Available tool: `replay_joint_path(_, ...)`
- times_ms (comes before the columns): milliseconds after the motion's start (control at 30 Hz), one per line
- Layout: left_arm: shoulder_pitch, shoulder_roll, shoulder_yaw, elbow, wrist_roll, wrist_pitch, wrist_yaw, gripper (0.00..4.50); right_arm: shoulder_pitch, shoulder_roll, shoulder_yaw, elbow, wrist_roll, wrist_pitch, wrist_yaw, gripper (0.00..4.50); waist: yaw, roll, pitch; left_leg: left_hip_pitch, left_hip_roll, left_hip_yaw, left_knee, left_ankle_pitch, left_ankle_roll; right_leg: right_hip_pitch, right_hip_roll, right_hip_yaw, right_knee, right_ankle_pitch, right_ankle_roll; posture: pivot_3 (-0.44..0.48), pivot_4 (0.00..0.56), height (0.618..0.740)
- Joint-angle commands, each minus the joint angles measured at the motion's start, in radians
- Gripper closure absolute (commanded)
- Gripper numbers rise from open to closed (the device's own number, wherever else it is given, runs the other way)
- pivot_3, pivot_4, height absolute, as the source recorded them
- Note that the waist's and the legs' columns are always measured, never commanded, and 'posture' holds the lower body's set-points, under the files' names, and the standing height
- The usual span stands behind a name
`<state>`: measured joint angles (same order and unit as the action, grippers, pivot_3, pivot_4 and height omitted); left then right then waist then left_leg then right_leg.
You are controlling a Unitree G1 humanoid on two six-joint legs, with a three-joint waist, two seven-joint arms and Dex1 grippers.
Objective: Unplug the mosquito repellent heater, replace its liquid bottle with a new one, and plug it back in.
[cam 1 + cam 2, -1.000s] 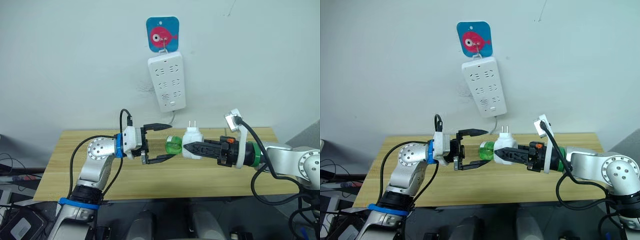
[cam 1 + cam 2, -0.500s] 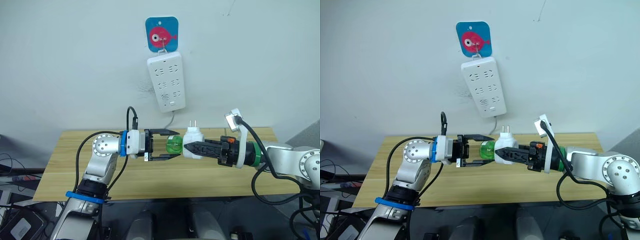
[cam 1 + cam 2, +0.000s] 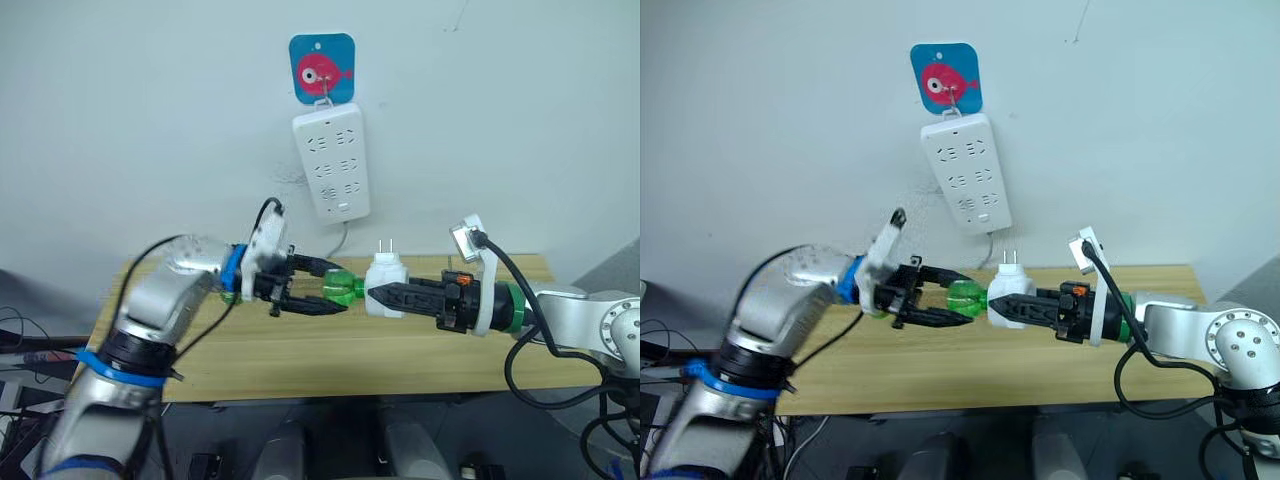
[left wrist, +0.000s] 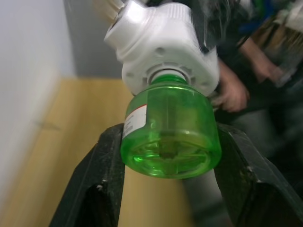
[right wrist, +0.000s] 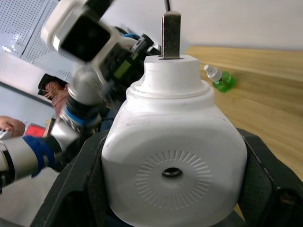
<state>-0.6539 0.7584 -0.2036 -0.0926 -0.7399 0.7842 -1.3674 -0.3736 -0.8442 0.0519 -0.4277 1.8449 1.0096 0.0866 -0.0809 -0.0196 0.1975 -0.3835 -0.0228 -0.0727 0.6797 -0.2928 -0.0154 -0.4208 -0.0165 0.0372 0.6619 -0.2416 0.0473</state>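
Observation:
The mosquito repellent heater point(image 3: 383, 283), white with its two prongs pointing up, hangs above the table with my right gripper point(image 3: 374, 292) shut on it from the right. A green liquid bottle point(image 3: 341, 285) sticks out of its left side, partly pulled out of the socket point(image 4: 166, 74). From the left, my left gripper point(image 3: 333, 289) is shut on that bottle, one black finger point(image 4: 108, 163) pressed to each side. Another small green bottle point(image 5: 219, 79) with a white tip stands on the wooden table point(image 5: 265, 94).
A long white power strip point(image 3: 332, 162) hangs on the wall from a blue fish hook point(image 3: 323, 68), above and behind the heater. The wooden table point(image 3: 300, 350) runs under both arms. A person point(image 5: 51, 88) is off to my left; a hand point(image 4: 232, 92) shows.
My left gripper moved right, rolled at the wrist and shut around the green bottle. The right gripper has kept the heater in place.

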Motion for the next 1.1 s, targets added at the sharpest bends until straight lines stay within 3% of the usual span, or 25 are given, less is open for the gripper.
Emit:
replay_joint_path(33, -0.09, 0.023, 0.021, -0.012, -0.185, 0.326, -0.026, 2.23, -0.001, -0.013, -0.008, -0.04, -0.028, 0.019, 0.032, 1.48, -0.006, 0.0, 0.0, 0.0, 0.0, 0.001, 0.0, 0.0, 0.0, 0.0, 0.0, 0.0, 0.0, 0.0, 0.001, -0.125, 0.172, 0.74)
replay_joint_path(133, -0.097, 0.035, 0.011, -0.001, -0.175, 0.377, -0.043, 2.23, -0.002, -0.012, -0.009, -0.042, -0.034, 0.015, 0.037, 1.48, -0.008, 0.0, 0.0, 0.001, 0.0, 0.001, 0.0, 0.0, 0.0, 0.0, 0.0, 0.001, 0.0, -0.001, 0.001, -0.13, 0.17, 0.74)
replay_joint_path(233, -0.036, 0.074, -0.007, -0.017, -0.105, 0.303, -0.084, 2.23, 0.015, -0.03, -0.019, -0.037, -0.053, 0.021, 0.033, 1.48, -0.008, 0.0, 0.0, 0.001, 0.0, 0.001, -0.001, 0.0, 0.0, -0.002, -0.001, 0.002, 0.001, 0.002, -0.004, -0.139, 0.173, 0.74)
replay_joint_path(367, 0.097, 0.103, -0.008, -0.024, 0.046, 0.063, -0.081, 2.23, 0.076, -0.097, -0.025, 0.019, -0.192, 0.061, 0.038, 1.48, -0.003, 0.0, 0.0, 0.001, 0.001, 0.001, -0.002, 0.0, 0.0, -0.001, -0.004, 0.003, 0.0, 0.002, -0.005, -0.13, 0.182, 0.74)
replay_joint_path(533, 0.238, 0.046, 0.012, -0.026, 0.209, -0.242, -0.005, 2.23, 0.058, -0.094, 0.046, 0.137, -0.502, 0.08, -0.016, 1.48, 0.003, -0.001, 0.001, 0.0, 0.0, 0.003, -0.001, 0.0, 0.0, -0.001, -0.006, 0.005, -0.003, 0.002, -0.005, -0.114, 0.194, 0.74)
replay_joint_path(633, 0.3, -0.003, 0.027, -0.026, 0.271, -0.369, 0.052, 2.23, 0.026, -0.071, 0.114, 0.206, -0.726, 0.068, -0.017, 1.48, 0.005, -0.001, 0.002, 0.001, 0.0, 0.006, -0.001, 0.0, 0.0, -0.001, -0.006, 0.007, -0.003, 0.002, -0.005, -0.105, 0.204, 0.74)
replay_joint_path(733, 0.369, -0.05, 0.042, -0.053, 0.303, -0.433, 0.124, 2.23, -0.065, 0.02, 0.153, 0.395, -0.886, 0.159, -0.102, 1.48, 0.002, -0.002, 0.006, 0.001, 0.001, 0.005, -0.001, 0.0, 0.0, -0.001, -0.006, 0.008, -0.003, 0.002, -0.006, -0.094, 0.213, 0.74)
replay_joint_path(833, 0.424, -0.068, 0.036, -0.094, 0.318, -0.46, 0.151, 2.23, -0.139, 0.105, 0.113, 0.553, -0.995, 0.178, -0.136, 1.48, 0.003, -0.001, 0.012, 0.001, 0.001, 0.005, -0.001, 0.0, 0.0, -0.002, -0.006, 0.009, -0.002, 0.003, -0.007, -0.086, 0.22, 0.74)
replay_joint_path(1100, 0.446, -0.109, 0.016, -0.11, 0.353, -0.503, 0.194, 2.23, -0.252, 0.19, 0.111, 0.778, -1.209, 0.193, -0.02, 1.48, 0.005, 0.004, 0.017, 0.0, 0.0, 0.003, -0.002, 0.0, 0.0, -0.002, -0.006, 0.006, -0.001, 0.003, -0.007, -0.075, 0.225, 0.74)
